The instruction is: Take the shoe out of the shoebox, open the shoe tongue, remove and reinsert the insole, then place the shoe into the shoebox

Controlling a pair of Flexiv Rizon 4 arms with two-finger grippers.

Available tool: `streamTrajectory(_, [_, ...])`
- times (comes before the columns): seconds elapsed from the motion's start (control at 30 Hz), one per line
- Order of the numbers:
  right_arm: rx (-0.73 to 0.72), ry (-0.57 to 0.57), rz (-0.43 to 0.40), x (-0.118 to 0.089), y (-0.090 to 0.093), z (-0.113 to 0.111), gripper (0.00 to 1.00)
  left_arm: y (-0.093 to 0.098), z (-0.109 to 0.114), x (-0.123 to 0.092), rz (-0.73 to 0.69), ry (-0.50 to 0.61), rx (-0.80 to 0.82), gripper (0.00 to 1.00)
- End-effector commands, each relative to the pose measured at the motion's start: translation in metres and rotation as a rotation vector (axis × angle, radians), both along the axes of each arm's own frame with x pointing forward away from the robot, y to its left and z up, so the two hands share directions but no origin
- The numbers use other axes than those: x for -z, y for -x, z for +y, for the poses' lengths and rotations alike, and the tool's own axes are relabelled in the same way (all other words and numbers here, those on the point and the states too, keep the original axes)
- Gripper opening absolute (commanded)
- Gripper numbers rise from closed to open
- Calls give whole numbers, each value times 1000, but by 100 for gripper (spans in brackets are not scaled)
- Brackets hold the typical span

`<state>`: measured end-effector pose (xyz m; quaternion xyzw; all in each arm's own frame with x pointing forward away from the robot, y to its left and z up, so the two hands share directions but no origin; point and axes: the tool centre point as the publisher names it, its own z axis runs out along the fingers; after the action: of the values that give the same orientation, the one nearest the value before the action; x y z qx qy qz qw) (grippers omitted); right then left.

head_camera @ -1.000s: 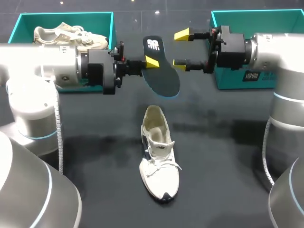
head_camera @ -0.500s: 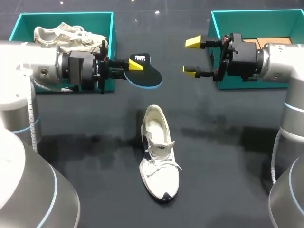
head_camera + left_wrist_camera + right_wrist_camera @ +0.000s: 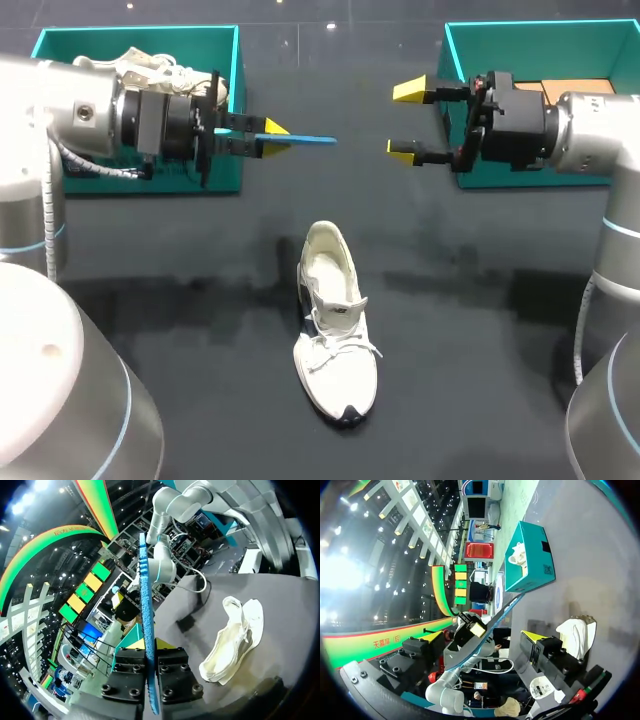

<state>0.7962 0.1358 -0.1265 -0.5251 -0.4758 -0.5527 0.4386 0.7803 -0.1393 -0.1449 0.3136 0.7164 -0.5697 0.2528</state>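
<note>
A white shoe (image 3: 335,325) lies on the dark table, toe toward the front edge, its opening without an insole. My left gripper (image 3: 272,136) is shut on the side edge of the blue-edged insole (image 3: 305,139), held edge-on and level above the table beside the left shoebox (image 3: 236,90). In the left wrist view the insole (image 3: 145,600) rises between the fingers (image 3: 131,675), with the shoe (image 3: 234,636) off to one side. My right gripper (image 3: 404,121) stands open and empty, facing the insole with a gap. In the right wrist view the insole (image 3: 506,611) shows ahead of the open gripper (image 3: 484,635).
The teal left shoebox holds a second pale shoe (image 3: 150,72). A teal box (image 3: 458,100) stands at the back right, under my right arm. The dark table (image 3: 470,330) is bare around the shoe.
My left arm has drawn back to the left and turned the insole from face-up to edge-on. My right gripper has shifted slightly right and stayed open.
</note>
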Motion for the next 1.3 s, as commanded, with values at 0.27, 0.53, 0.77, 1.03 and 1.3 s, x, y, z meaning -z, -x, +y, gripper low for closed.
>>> streamTrajectory(0.27, [-1,4,1,0,1,0,100,-21,3,-15,664,150,78,0])
streamTrajectory(0.53, [-1,4,1,0,1,0,100,-30,1,-22,940,130,107,0])
streamTrajectory(0.77, [-1,4,1,0,1,0,100,-30,1,-22,940,130,107,0])
streamTrajectory(1.03, [-1,4,1,0,1,0,100,-35,2,-21,1594,199,65,0])
streamTrajectory(1.3, [-1,4,1,0,1,0,100,-37,2,-22,1718,202,65,0])
